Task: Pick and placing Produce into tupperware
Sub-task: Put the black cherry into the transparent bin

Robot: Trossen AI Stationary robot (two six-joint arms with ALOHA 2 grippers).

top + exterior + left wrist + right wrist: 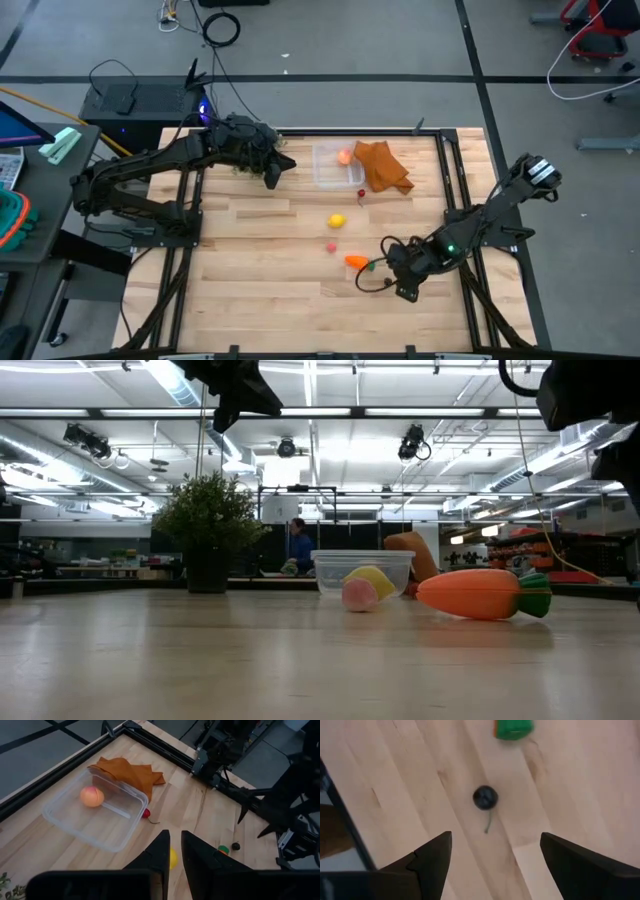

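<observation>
Right gripper (492,857), fingers wide apart, hangs over the dark berry (485,798) (stem trailing toward it) by the carrot's green top.

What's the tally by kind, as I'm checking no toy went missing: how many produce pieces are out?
Lemon: 1
Carrot: 1
Pink-red fruits: 3 (peach one inside the tupperware, pink one, small red one)
Dark berry: 1
Total: 6

Ahead of our wide-spread right gripper (492,855) we see bare surface (560,785) around the dark berry (485,797), the carrot's green top (514,728) just beyond.
</observation>
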